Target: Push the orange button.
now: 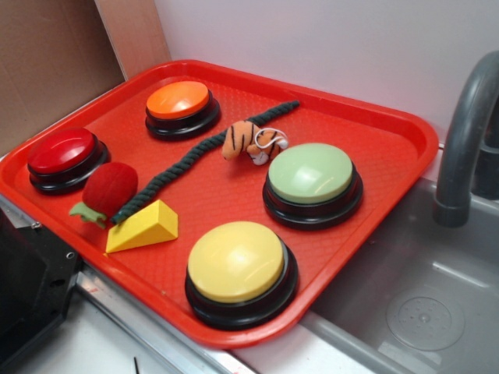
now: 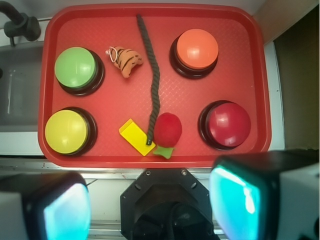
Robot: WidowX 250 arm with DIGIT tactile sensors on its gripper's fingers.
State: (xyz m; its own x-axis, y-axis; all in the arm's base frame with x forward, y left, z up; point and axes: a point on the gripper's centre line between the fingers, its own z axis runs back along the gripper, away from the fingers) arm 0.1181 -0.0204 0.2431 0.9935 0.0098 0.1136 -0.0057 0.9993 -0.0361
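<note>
The orange button [image 1: 179,101] [image 2: 197,49], a glossy orange dome on a black base, stands in the far right corner of the red tray [image 1: 405,128] [image 2: 150,10]. In the wrist view it lies at the upper right, far ahead of my gripper [image 2: 152,200]. The gripper hangs high, back from the tray's near edge, over a black mount. Its two fingers [image 2: 235,197] stand wide apart with nothing between them, so it is open. It touches no button. The exterior view does not show the fingers.
Also on the tray: a red button [image 2: 228,123], a yellow button [image 2: 66,131], a green button [image 2: 76,67], a dark rope [image 2: 152,75], a toy tiger [image 2: 127,60], a plush strawberry [image 2: 167,128], a yellow wedge [image 2: 136,136]. A sink [image 1: 421,296] and grey faucet [image 1: 464,132] adjoin.
</note>
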